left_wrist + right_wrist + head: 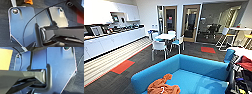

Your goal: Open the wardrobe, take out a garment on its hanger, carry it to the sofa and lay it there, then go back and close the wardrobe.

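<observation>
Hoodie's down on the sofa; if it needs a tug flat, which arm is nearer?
Left, probably: in the head view the garment lies crumpled toward the left end of the sofa, on the left arm's side.

Bright indoor room, soft and blurry throughout.
White glare washes out the upper cabinets [99, 11]; wide-angle bending shows at the edges; wrist views show shiny reflections.

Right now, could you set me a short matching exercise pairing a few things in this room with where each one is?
Things:
1. orange hoodie
2. white table
3. orange carpet patch
4. white cabinets

Places:
A. among white and blue chairs
B. along the left wall
C. on the blue sofa seat
D. on the floor left of the sofa

Pairs: 1-C, 2-A, 3-D, 4-B
</observation>
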Tool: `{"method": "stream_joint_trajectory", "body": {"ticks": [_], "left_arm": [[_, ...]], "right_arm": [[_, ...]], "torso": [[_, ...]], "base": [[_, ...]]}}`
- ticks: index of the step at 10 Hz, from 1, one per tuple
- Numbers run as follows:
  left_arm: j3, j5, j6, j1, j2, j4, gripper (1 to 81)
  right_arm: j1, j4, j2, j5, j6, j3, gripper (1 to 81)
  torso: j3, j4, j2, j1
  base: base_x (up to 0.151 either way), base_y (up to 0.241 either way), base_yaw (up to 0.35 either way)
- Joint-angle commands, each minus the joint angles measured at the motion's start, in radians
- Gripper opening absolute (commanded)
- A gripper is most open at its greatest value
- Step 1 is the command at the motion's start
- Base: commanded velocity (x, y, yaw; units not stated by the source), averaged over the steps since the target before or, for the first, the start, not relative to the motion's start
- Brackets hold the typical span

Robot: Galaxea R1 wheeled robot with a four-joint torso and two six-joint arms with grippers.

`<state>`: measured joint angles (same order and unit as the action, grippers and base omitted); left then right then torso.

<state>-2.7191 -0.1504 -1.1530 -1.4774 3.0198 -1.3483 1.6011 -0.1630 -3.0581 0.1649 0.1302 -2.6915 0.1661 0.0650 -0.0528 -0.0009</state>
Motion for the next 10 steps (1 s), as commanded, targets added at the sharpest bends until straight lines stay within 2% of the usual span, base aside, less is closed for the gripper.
{"method": "stream_joint_trajectory", "body": {"ticks": [1,10], "left_arm": [[0.001,0.035,-0.001,0.033,-0.001,-0.009,81.1],[0.001,0.035,-0.001,0.033,-0.001,-0.009,81.1]], "right_arm": [[-0.02,0.003,-0.004,-0.061,0.002,-0.005,81.1],[-0.02,0.003,-0.006,-0.061,0.002,-0.007,81.1]], "torso": [[0.0,0.0,0.0,0.001],[0.0,0.0,0.0,0.001]], "base": [[-0.083,0.0,0.0],[-0.105,0.0,0.0]]}}
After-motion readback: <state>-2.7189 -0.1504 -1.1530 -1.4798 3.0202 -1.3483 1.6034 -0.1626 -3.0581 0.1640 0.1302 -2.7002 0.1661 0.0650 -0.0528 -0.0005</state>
